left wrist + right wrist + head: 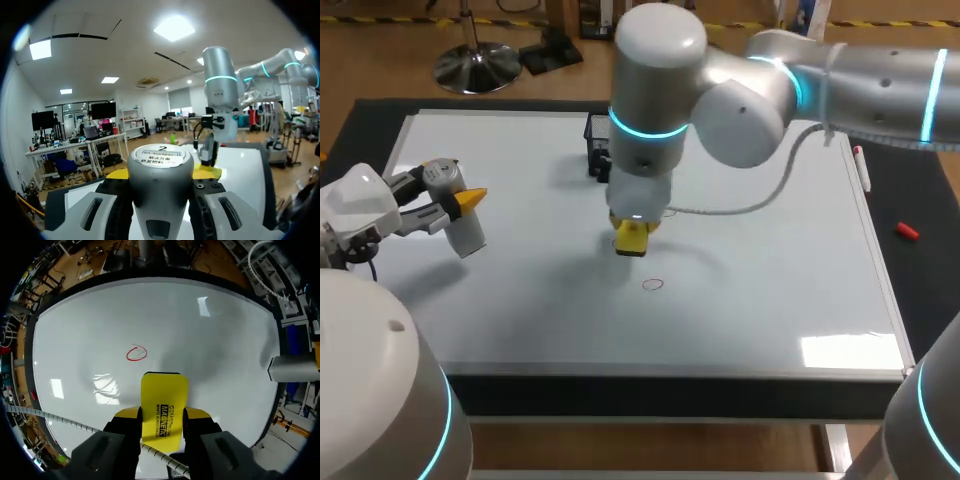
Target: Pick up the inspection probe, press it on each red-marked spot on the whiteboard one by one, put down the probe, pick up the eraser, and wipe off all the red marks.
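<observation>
Eraser (164, 405) half hidden in right tool (162, 416)

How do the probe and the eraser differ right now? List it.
The probe is a grey cylinder; the eraser is a flat yellow block. The probe sits in the left pincer over the left of the whiteboard; the eraser, in the right pincer, is near the middle, close to a red circle. Shared: both are gripped.
</observation>
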Controlling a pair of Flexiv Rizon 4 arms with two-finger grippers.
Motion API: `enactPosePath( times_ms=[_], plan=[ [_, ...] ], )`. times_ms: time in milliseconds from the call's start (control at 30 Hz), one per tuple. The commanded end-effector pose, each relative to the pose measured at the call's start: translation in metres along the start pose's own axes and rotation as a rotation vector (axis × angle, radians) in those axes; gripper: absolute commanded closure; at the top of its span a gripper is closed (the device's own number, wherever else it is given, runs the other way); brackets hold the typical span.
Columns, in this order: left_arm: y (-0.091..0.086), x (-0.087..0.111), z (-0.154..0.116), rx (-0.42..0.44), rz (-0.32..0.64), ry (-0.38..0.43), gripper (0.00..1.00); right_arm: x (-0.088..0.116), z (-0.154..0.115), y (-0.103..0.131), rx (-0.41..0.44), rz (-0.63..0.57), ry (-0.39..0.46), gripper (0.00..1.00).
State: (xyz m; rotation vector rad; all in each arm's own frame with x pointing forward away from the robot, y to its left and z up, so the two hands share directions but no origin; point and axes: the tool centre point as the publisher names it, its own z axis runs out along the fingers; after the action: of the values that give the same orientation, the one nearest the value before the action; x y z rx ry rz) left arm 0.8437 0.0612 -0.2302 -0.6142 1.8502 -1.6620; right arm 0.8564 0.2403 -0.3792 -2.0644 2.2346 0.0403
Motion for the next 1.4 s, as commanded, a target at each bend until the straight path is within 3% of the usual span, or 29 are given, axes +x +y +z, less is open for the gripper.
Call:
enactPosePath(
  times_ms=[33,300,600,933,1400],
  plan=[
    [-0.001,0.0,0.0,0.002,0.001,-0.001,1.0,-0.037,0.012,-0.004,0.001,-0.032,0.054,1.0],
    [-0.001,0.0,0.0,0.002,0.001,-0.001,1.0,-0.065,0.026,0.001,0.002,-0.097,0.054,1.0],
    [-0.001,0.0,0.0,0.002,0.001,-0.001,1.0,-0.074,0.032,0.003,0.002,-0.114,0.032,1.0],
    [-0.001,0.0,0.0,0.002,0.001,-0.001,1.0,-0.066,0.042,0.004,-0.01,-0.101,0.031,1.0],
    [-0.001,0.0,0.0,0.002,0.001,-0.001,1.0,-0.04,0.051,0.002,-0.047,-0.027,0.032,1.0]
  ],
)
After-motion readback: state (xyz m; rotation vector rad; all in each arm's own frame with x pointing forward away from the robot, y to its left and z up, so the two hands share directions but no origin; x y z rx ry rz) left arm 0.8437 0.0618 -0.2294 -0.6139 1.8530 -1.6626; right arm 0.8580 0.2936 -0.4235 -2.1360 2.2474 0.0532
